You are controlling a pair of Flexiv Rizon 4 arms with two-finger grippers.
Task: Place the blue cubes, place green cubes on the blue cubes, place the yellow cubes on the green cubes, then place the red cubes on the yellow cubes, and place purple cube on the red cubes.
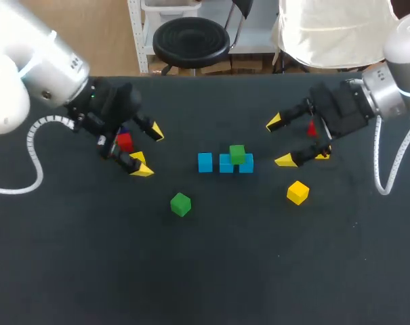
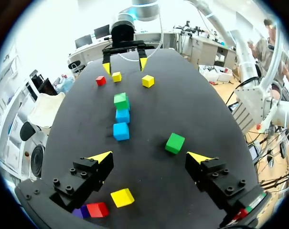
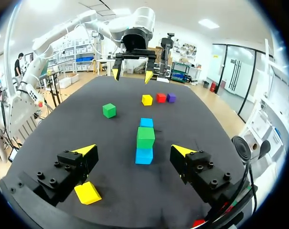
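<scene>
Three blue cubes [image 1: 205, 162] lie in a row at the table's middle, and a green cube [image 1: 237, 154] rests on top toward the row's right end. A second green cube [image 1: 180, 204] lies loose in front of the row. My left gripper [image 1: 149, 150] hangs open left of the row, over a red cube [image 1: 125, 141], a yellow cube [image 2: 122, 197] and a purple cube [image 2: 79, 212]. My right gripper [image 1: 279, 141] hangs open right of the row, with a yellow cube [image 1: 297, 192] just in front, and a red cube [image 1: 312, 128] and another yellow cube [image 1: 322, 154] under its wrist.
The black table [image 1: 211, 271] has bare cloth across its whole front half. The loose green cube [image 2: 175, 142] lies just ahead of my left gripper's [image 2: 149, 157] fingers, and the blue row [image 3: 144, 155] lies straight ahead of my right gripper [image 3: 133, 150].
</scene>
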